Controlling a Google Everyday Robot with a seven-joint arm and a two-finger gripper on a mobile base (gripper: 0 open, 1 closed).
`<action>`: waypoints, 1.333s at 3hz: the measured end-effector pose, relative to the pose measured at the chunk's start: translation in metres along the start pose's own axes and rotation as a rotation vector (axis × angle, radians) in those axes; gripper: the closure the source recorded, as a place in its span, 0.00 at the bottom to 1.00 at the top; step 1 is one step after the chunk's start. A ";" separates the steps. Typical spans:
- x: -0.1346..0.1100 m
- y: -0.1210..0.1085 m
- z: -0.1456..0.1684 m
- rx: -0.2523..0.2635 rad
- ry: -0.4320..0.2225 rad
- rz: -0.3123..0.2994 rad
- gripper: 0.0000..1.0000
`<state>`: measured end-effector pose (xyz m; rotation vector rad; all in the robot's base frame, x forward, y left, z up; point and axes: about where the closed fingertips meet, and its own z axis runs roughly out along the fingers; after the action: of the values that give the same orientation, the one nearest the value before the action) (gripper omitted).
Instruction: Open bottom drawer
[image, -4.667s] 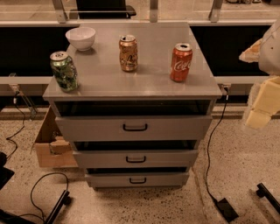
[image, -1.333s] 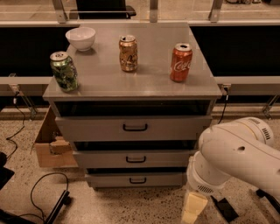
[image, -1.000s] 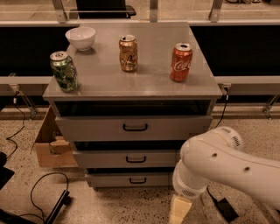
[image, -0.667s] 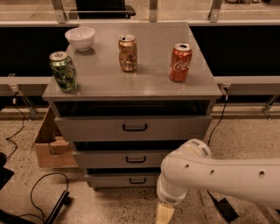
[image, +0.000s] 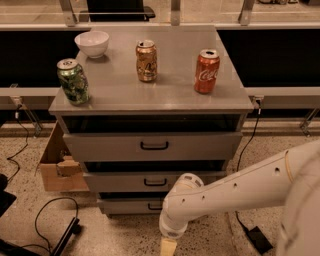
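Note:
The bottom drawer (image: 127, 205) is the lowest and narrowest grey front of the cabinet and it is closed. Its small black loop handle (image: 154, 206) is partly covered by my white arm (image: 235, 192), which reaches in from the lower right. My gripper (image: 168, 247) hangs low at the picture's bottom edge, just below and in front of the drawer's right half. It is mostly cut off by the edge and holds nothing that I can see.
Above are the middle drawer (image: 150, 182) and top drawer (image: 152, 146), both closed. On the cabinet top stand a green can (image: 73, 81), a gold can (image: 146, 61), a red can (image: 207, 71) and a white bowl (image: 92, 43). A cardboard box (image: 55, 162) and cables (image: 47, 220) lie at left.
My arm has swung down from the right side and moved left across the front of the cabinet. The gripper now sits lower and further left, near the bottom drawer. The drawers have not moved.

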<state>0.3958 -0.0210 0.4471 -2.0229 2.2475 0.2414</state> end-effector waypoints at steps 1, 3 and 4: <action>0.000 -0.014 0.037 -0.014 0.025 0.001 0.00; 0.002 -0.012 0.042 -0.021 0.030 -0.001 0.00; 0.016 -0.032 0.070 -0.008 0.041 0.022 0.00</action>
<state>0.4240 -0.0266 0.3744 -2.0264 2.2976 0.2125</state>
